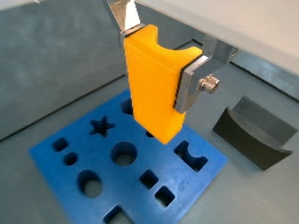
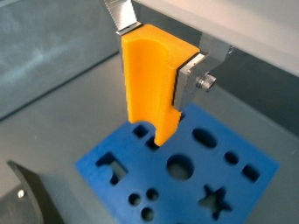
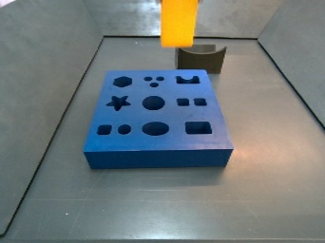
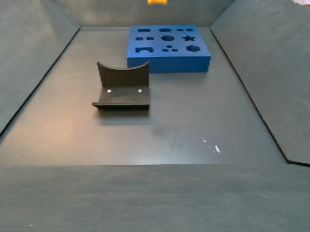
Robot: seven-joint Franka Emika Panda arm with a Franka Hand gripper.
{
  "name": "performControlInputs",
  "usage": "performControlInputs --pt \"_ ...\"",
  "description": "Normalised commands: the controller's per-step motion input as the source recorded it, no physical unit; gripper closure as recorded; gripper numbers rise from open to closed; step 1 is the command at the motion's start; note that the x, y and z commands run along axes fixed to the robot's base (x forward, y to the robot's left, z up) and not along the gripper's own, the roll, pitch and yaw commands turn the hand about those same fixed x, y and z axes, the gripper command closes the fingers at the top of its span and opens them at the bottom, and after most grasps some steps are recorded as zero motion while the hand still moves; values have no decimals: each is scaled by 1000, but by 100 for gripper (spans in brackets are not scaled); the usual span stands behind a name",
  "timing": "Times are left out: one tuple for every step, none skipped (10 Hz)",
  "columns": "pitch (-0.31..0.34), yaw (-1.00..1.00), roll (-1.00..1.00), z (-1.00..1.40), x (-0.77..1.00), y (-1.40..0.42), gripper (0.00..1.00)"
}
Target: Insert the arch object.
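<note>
A dark holder [image 4: 121,86] sits on the grey floor [image 4: 182,136], scoop facing up, well apart from my gripper [image 1: 163,54] and beside the blue board [image 3: 159,119], not in it. My gripper hangs above the board, its silver fingers [image 2: 193,74] clamped on the arch object, an orange-yellow bar [image 1: 155,83] held upright, the bar's lower tip to one side of the board's arch-shaped hole [image 1: 193,156] in both wrist views. In a side view the bar [image 3: 178,21] shows above the board's far edge
</note>
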Motion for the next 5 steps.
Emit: performControlInputs --pt "-104 -74 -147 -866 -123 474 100" --pt "-176 0 -300 -569 -14 451 100" --pt "-219 -17 -329 -434 0 391 100" --pt "-196 -83 -321 -443 0 246 100" --pt "-131 -209 -224 -409 0 206 100"
